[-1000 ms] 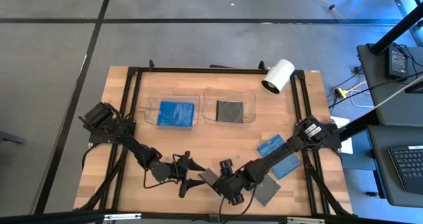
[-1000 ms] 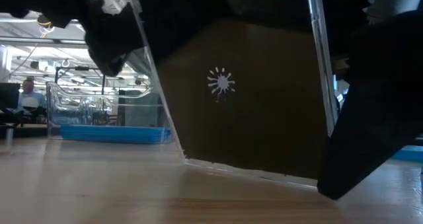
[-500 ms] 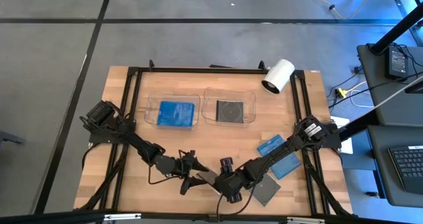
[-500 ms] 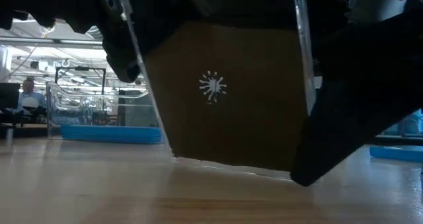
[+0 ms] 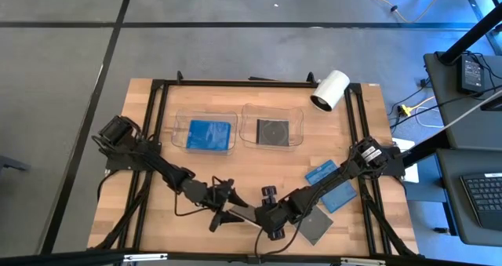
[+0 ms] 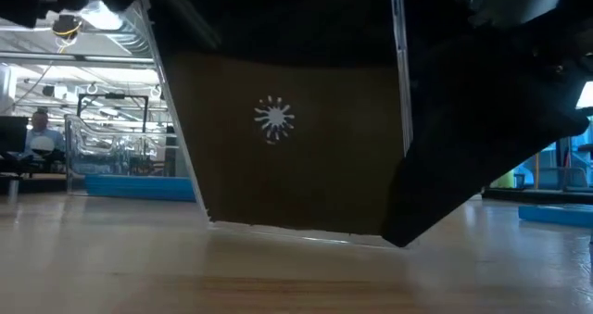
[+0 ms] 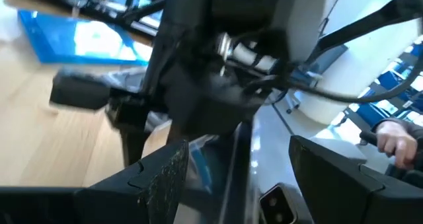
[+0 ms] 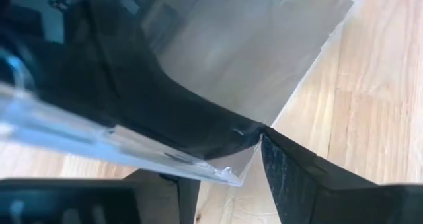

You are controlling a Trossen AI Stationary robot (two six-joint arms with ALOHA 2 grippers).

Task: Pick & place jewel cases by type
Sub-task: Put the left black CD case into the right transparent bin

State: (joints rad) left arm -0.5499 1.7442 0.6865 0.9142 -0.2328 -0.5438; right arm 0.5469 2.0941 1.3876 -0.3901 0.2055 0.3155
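Right gripper point(image 5: 263, 221) narrowed onto dark grey square plastic jewel case point(image 6: 287, 147), lifted on edge; left gripper point(image 5: 223, 212) spread, moved just beside; handover likely.

The dark jewel case point(image 6: 296, 157) is cut off above in the low view; its holder's dark finger shows at the right edge.

Blue jewel case point(image 5: 209, 134), dark grey jewel case point(image 5: 271, 131), pale wood table point(image 5: 361, 227)

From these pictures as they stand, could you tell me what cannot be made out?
- High view: the right gripper covers the dark jewel case, so its hold is unclear.
- Low view: that case fills the frame, with the left gripper out of view.
- Left wrist view: arm parts blur together and block the table.
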